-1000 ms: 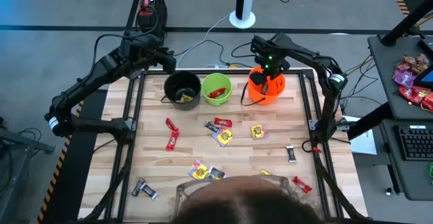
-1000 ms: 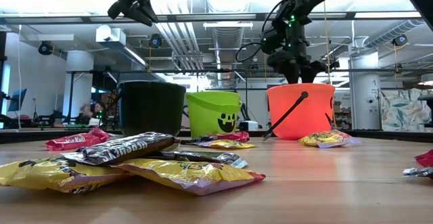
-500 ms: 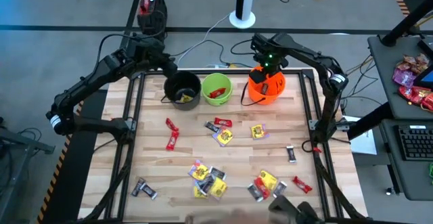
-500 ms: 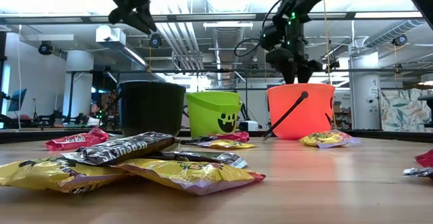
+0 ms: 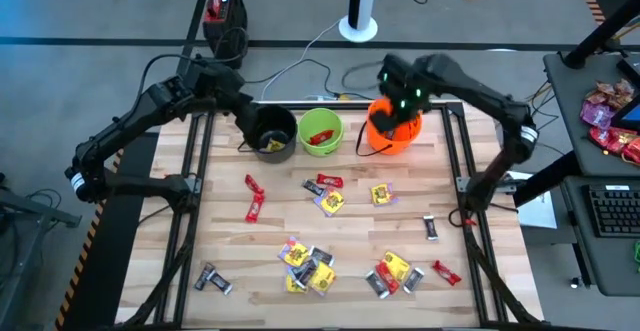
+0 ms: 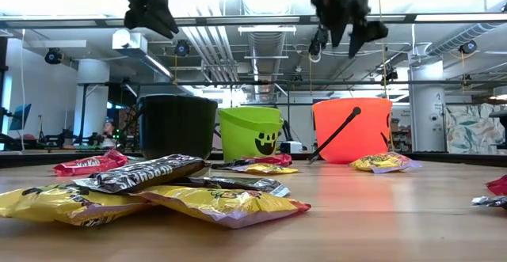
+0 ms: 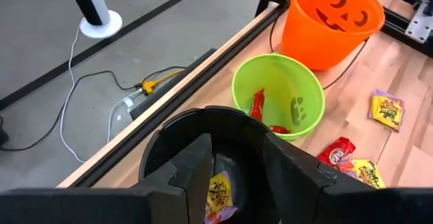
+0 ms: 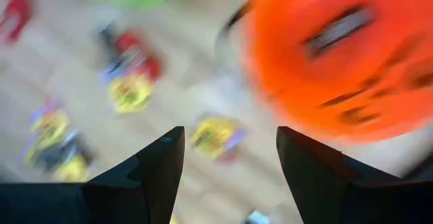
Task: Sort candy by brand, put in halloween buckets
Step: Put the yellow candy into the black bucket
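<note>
Up high, the right gripper (image 6: 342,32) hangs over the orange bucket (image 5: 392,128) at the counter's far edge, jaws apart, empty; left gripper (image 7: 235,166), jaws spread, over the black bucket (image 7: 203,126), where its wrist view shows a yellow candy (image 7: 218,190).

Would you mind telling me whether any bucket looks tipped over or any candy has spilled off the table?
Nothing stands out. The black bucket, green bucket and orange bucket all stand upright at the table's far edge, and the loose candy lies on the tabletop, none off it.
</note>
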Action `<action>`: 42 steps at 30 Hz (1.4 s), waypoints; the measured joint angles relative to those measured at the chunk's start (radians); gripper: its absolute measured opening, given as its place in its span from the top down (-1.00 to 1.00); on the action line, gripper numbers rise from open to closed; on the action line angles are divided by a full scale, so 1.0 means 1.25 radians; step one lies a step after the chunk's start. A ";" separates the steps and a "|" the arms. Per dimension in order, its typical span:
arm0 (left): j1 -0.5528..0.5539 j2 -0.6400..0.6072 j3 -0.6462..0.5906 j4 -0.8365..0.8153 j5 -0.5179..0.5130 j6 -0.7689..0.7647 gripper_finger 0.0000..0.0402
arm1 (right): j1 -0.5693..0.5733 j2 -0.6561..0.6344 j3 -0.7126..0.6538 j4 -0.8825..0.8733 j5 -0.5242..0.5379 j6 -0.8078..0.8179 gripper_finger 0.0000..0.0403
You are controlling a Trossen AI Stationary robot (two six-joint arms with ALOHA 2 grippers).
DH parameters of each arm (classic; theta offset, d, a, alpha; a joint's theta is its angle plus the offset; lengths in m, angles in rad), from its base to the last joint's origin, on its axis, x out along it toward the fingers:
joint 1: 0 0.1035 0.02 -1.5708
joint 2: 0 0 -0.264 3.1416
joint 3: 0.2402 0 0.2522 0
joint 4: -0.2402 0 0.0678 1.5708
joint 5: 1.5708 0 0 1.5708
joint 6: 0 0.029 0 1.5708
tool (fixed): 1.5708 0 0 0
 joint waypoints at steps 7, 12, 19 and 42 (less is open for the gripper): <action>-0.027 0.000 0.000 0.001 0.000 0.006 0.40 | 0.245 -0.051 -0.151 -0.022 -0.030 0.112 -0.12; -0.033 0.001 -0.001 0.007 0.000 0.006 0.40 | 0.331 -0.102 -0.349 0.062 -0.028 0.183 -0.12; -0.034 0.001 -0.001 0.020 0.000 -0.008 0.40 | 0.329 -0.119 -0.633 0.401 0.023 0.245 -0.12; -0.043 0.002 -0.001 0.062 -0.002 0.001 0.40 | 0.329 0.008 -0.749 0.680 0.101 0.269 0.47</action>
